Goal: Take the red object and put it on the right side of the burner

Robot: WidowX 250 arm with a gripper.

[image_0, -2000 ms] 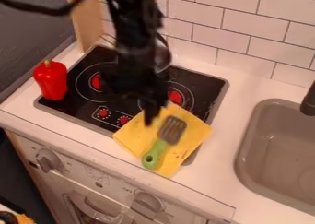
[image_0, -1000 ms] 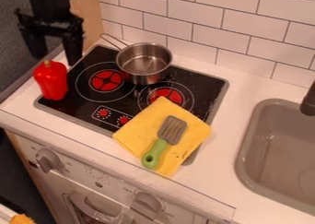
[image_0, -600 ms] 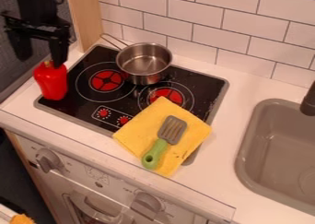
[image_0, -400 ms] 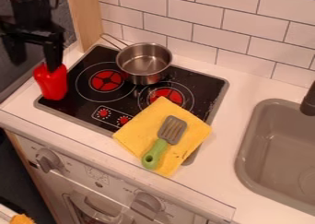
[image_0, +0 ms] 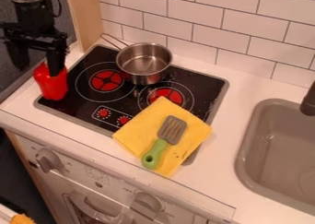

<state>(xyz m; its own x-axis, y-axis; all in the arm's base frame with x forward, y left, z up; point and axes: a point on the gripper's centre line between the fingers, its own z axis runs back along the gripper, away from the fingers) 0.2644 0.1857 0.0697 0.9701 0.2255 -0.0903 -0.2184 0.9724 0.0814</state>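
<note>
Open tool, with the pepper below it and off-centre.

The tool (image_0: pixel 38 57) hung with its fingers spread wide, holding nothing. The red pepper (image_0: pixel 51 83) stood upright at the left corner of the stove top (image_0: pixel 78 109), lower in the view and right of the tool's midline; the right-hand finger as seen overlapped the pepper's top, though contact could not be told. Likely the tool needed to shift rightward to straddle that upright axis before lowering and closing.

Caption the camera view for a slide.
Open jaws at the top of a red pepper, pot on the stovetop, spatula on yellow cloth.
</note>
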